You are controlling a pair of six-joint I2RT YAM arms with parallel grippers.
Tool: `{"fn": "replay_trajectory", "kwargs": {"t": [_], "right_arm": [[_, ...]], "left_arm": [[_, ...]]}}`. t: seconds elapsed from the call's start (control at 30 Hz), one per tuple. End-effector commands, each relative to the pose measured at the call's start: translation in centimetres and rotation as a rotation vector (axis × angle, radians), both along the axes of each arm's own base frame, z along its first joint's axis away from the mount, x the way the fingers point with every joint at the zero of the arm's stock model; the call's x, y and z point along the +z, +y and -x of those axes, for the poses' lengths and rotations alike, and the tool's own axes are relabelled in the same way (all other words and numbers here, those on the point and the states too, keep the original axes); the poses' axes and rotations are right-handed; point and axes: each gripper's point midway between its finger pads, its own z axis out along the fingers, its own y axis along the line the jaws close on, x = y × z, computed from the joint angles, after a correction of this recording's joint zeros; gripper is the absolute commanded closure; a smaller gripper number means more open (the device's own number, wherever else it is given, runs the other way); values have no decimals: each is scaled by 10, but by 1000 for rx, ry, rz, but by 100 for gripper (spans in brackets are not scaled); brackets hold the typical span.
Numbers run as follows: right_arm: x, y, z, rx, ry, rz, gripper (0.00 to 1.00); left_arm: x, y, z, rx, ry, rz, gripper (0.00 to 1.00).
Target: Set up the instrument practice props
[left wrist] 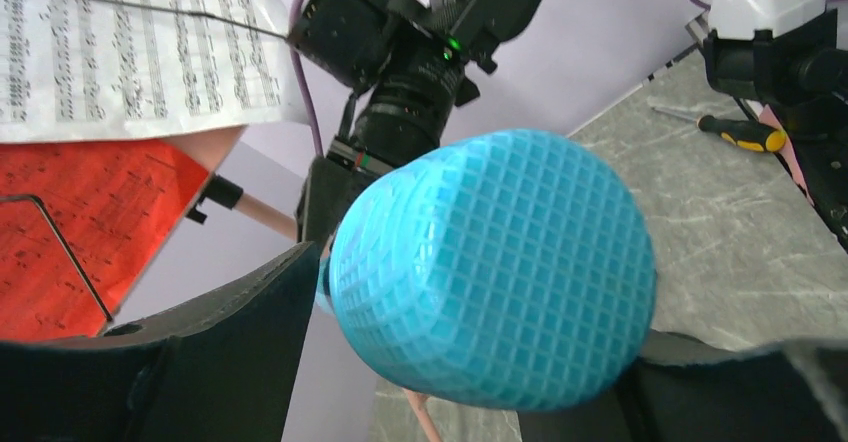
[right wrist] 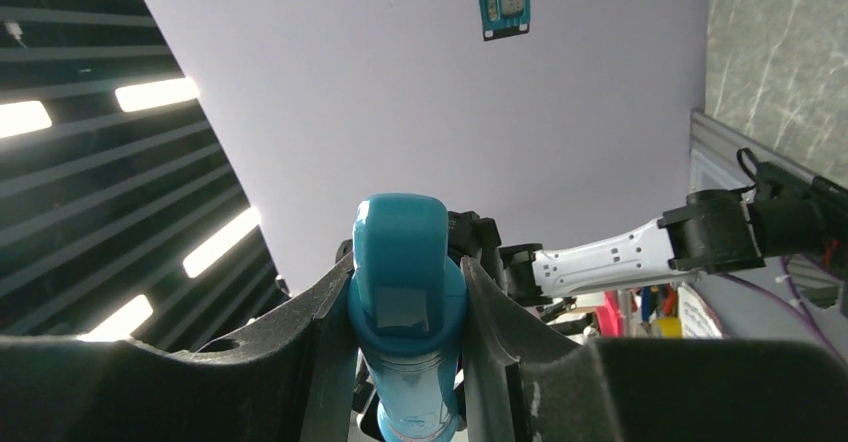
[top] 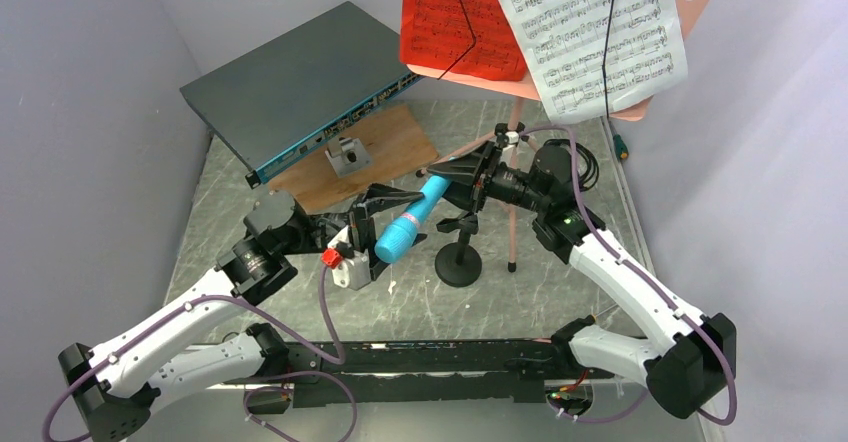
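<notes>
Cyan microphone (right wrist: pixel 405 262), handle end clamped between my right gripper (right wrist: pixel 408 287) fingers; that arm reaches forward and inward, wrist rolled sideways. My left gripper (left wrist: pixel 480 332) straddles its mesh head, and I can't tell whether those fingers press it. Black mic stand (top: pixel 458 262) sits just below the right gripper. Music stand (top: pixel 513 192) stands just behind it, with red and white pages (top: pixel 590 42) above: printed staves, words too small to read.

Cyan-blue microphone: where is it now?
Top view, centre: the cyan-blue microphone hangs above the table, its handle in the right gripper, its head inside the left gripper, just left of the black mic stand.
</notes>
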Motion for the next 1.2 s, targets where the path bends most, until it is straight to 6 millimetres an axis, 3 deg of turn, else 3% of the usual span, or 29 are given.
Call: {"fn": "replay_trajectory", "kwargs": {"t": [0.0,0.2,0.27,0.37,0.43,0.47,0.5,0.57,0.6,0.67,0.73,0.97,1.17], "right_arm": [[15,2,6,56,-4,-82,100],[14,3,5,67,14,-99,100],[15,4,6,74,17,-111,100],[13,4,6,79,13,-104,100],[9,2,6,73,-16,-91,100],[5,0,6,62,-40,-82,97],[0,-3,5,50,-69,-66,86],[-14,-11,5,36,-142,-12,59],[-23,-15,6,37,-181,27,41],[-35,-24,5,32,-293,108,19],[-47,-35,4,30,-398,224,5],[-67,-69,11,42,-900,643,0],[-64,-78,1,15,-1256,762,0]], "left_arm": [[38,3,18,-73,-86,107,29],[48,-1,25,-132,-78,145,27],[51,-3,28,-152,-76,155,32],[53,-6,28,-168,-81,163,59],[58,-5,27,-156,-71,184,87],[62,-3,25,-143,-49,195,95],[66,-1,22,-120,-21,195,100],[67,3,11,-47,96,166,100],[69,7,5,-3,155,170,100],[74,15,-5,72,271,195,100],[79,23,-12,136,384,210,100],[62,43,-27,314,648,181,100],[48,47,-36,408,822,159,100]]}}
